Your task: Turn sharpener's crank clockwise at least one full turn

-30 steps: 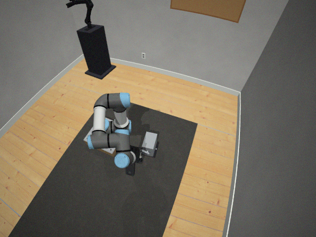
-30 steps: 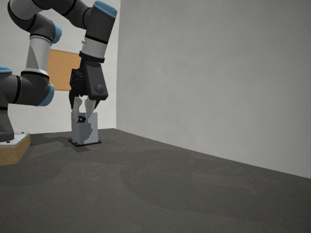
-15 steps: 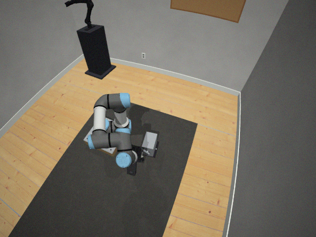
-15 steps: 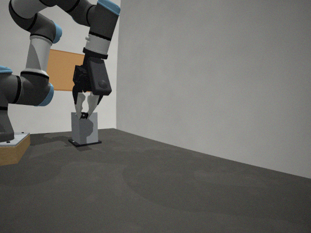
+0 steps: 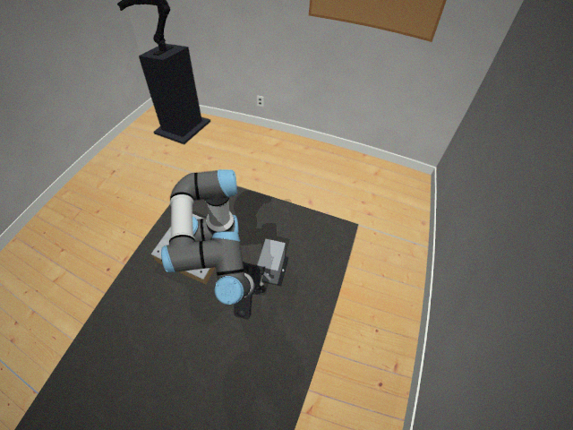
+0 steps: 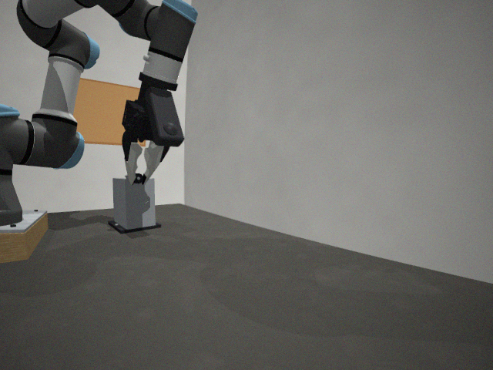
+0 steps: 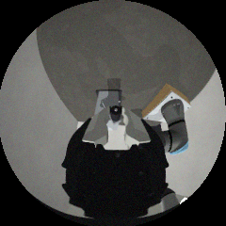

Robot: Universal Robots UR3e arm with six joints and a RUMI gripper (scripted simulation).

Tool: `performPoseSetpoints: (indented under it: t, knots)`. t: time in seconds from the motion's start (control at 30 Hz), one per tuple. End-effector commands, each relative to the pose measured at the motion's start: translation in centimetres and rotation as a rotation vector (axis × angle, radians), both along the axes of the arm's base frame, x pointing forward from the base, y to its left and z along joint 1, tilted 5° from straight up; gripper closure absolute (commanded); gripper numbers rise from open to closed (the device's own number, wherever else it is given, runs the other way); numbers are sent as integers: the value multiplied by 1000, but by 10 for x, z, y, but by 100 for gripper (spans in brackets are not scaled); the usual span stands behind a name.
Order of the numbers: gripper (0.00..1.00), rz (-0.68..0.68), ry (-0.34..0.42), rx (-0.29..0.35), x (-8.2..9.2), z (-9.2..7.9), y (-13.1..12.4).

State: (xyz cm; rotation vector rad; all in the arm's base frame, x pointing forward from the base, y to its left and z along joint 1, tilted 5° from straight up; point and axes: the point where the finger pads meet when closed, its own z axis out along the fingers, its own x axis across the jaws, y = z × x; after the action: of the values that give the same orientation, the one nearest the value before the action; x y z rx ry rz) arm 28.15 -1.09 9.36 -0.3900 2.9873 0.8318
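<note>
While your arm folded over the dark mat [image 5: 194,351], the gripper [image 6: 139,177] pointed down at the sharpener [image 6: 133,206] and was clamped on the crank's small black knob [image 6: 138,178]. You could see the two pale fingers [image 6: 132,161] converging on that knob at the upper edge of the sharpener's near face in the exterior view. You had the same knob [image 7: 114,110] pinched between the fingertips in the wrist view, with the grey body [image 7: 114,85] showing just beyond it. The sharpener, a grey box, stood upright on a thin black base plate [image 6: 153,227] on the mat, just right of the arm's wooden pedestal [image 6: 19,243]. From the top view you saw the box [image 5: 273,254] right of the arm's wrist joint [image 5: 228,288], with part of the gripper's dark body [image 5: 243,309] jutting toward the near side. A black plinth [image 5: 173,92] stood far off by the wall on the wood floor [image 5: 379,323].
</note>
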Motion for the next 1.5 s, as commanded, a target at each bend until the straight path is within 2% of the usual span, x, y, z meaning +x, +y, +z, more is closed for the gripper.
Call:
performPoseSetpoints:
  t: [0.0, 1.0, 1.07, 1.47]
  knots:
    - [91, 0, -2, -1, 6, 4, 1]
    - [91, 0, -2, -1, 38, 7, 9]
    - [91, 0, -2, -1, 32, 8, 7]
    - [91, 0, -2, -1, 32, 8, 7]
